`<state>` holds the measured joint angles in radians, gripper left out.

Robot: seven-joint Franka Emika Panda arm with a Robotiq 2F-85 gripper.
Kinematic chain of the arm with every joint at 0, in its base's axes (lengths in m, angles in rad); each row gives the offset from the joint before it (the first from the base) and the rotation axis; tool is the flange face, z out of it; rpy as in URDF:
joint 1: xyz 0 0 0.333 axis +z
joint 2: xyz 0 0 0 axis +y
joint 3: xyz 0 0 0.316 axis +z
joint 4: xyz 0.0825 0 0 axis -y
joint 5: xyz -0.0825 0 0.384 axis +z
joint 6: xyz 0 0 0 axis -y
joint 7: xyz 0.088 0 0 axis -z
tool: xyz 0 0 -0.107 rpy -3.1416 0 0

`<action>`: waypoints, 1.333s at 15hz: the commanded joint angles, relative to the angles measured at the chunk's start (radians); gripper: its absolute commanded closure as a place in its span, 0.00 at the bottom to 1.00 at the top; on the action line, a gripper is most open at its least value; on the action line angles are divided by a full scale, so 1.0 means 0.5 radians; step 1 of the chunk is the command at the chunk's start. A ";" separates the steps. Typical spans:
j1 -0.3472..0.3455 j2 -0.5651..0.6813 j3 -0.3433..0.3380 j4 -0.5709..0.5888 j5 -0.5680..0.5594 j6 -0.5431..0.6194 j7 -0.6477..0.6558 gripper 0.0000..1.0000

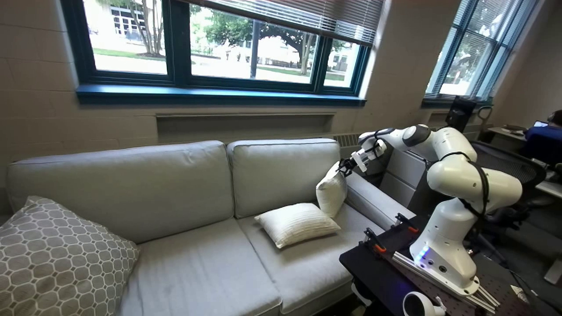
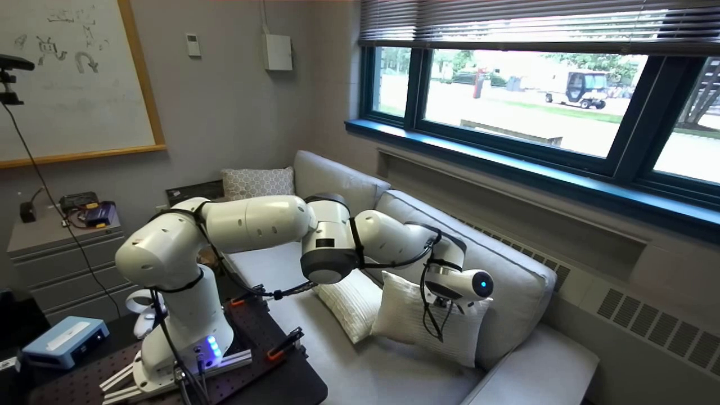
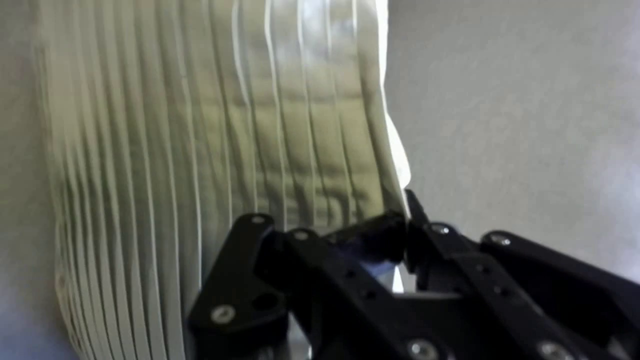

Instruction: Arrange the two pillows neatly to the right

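Black and jointed, the metal claw [image 3: 406,215] is squeezed together, pinching the edge of a cream, pleated, square fabric pillow [image 1: 331,193] standing tilted by the armrest [image 1: 377,199] of the light-grey fabric sofa [image 1: 285,171]. Just beside it, the 2nd cream, ribbed, square fabric pillow [image 1: 296,224] lies on the seat [image 1: 303,267]. In an exterior view the white arm [image 2: 253,219] partly hides both; a white label [image 2: 68,334] on a blue rectangular box [image 2: 83,347] is illegible.
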<state>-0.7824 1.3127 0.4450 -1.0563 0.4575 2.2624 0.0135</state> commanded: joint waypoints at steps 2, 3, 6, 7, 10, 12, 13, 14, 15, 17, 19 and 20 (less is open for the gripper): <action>-0.128 0.107 0.091 0.223 0.100 -0.551 0.045 0.99; -0.090 0.102 -0.031 0.286 0.246 -0.715 0.013 0.98; -0.168 0.183 -0.156 0.468 0.429 -1.152 0.068 0.98; -0.250 0.260 -0.081 0.564 0.374 -1.276 0.142 0.98; -0.378 0.408 -0.094 0.825 0.461 -1.620 0.317 0.99; -0.457 0.477 -0.069 0.924 0.545 -1.756 0.446 0.98; -0.480 0.303 -0.206 0.675 0.757 -1.759 0.414 0.98; -0.496 0.321 -0.201 0.690 0.865 -1.792 0.460 0.98; -0.502 0.321 -0.212 0.681 0.982 -1.857 0.496 0.99; -0.460 0.320 -0.340 0.710 1.051 -1.879 0.394 0.72; -0.441 0.316 -0.391 0.704 1.112 -1.892 0.389 0.85; -0.434 0.316 -0.408 0.702 1.118 -1.890 0.387 0.76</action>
<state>-1.0223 1.4709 0.2950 -0.7203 0.9646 1.3367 0.2106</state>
